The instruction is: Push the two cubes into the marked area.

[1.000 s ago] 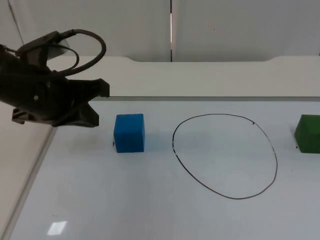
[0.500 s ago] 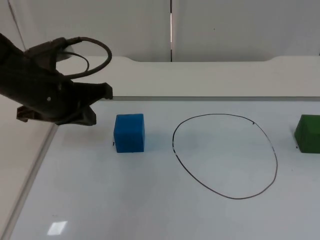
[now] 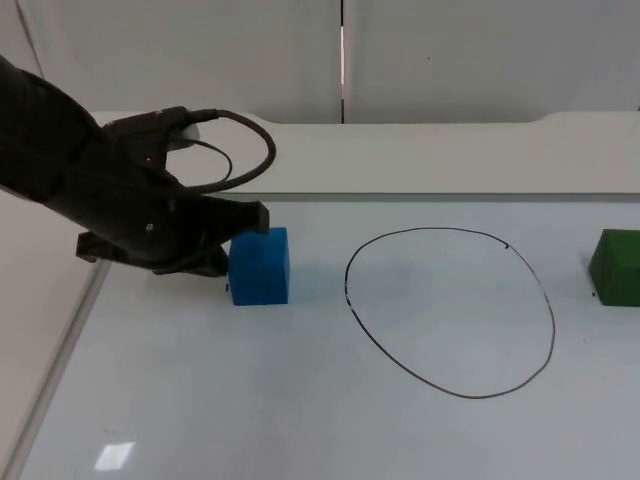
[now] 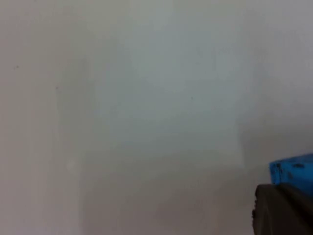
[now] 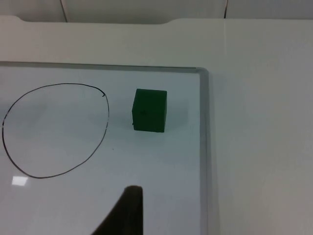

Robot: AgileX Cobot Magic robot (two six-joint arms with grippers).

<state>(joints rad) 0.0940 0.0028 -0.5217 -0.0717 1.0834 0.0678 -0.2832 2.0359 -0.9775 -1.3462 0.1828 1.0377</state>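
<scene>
A blue cube (image 3: 260, 265) sits on the white board left of the hand-drawn black ring (image 3: 450, 312). My left gripper (image 3: 232, 245) is low at the cube's left side, touching or nearly touching it. The left wrist view has the same blue cube (image 4: 295, 170) close against the left gripper (image 4: 282, 209). A green cube (image 3: 616, 267) rests right of the ring, outside it. In the right wrist view the green cube (image 5: 149, 110) lies between the ring (image 5: 55, 129) and the board's side edge, well ahead of my right gripper (image 5: 125, 214), whose arm waits.
The white board (image 3: 300, 400) ends in a raised grey edge strip (image 3: 420, 197) at the back, with a slanted edge at its left (image 3: 60, 360). Behind it stands the grey partition wall (image 3: 450, 60). The ring holds nothing inside.
My left arm has swung to the right and downward, from well left of the blue cube to right against its left face. Neither cube has visibly shifted.
</scene>
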